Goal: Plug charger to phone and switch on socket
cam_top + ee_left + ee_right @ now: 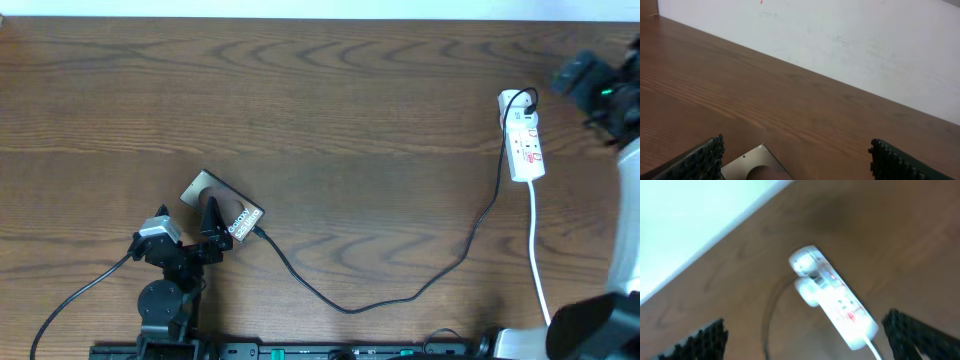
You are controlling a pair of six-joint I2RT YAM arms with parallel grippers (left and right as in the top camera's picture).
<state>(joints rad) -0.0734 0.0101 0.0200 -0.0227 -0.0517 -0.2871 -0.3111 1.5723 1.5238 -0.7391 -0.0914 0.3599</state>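
The phone (238,213) lies tilted on the table at the lower left; one corner of it shows in the left wrist view (752,166). My left gripper (211,226) is open, its fingers well above the phone (797,165). The charger cable (350,308) runs from the phone's right end in a long loop up to the socket (526,145), where a white adapter (514,101) sits in its far end. I cannot tell if the plug is seated in the phone. My right gripper (572,75) is open above the socket (835,297), clear of it (805,340).
The socket's white cord (538,270) runs down toward the right arm's base (600,325). A thick black arm cable (75,295) trails left from the left arm. The table's far edge meets a white wall (865,45).
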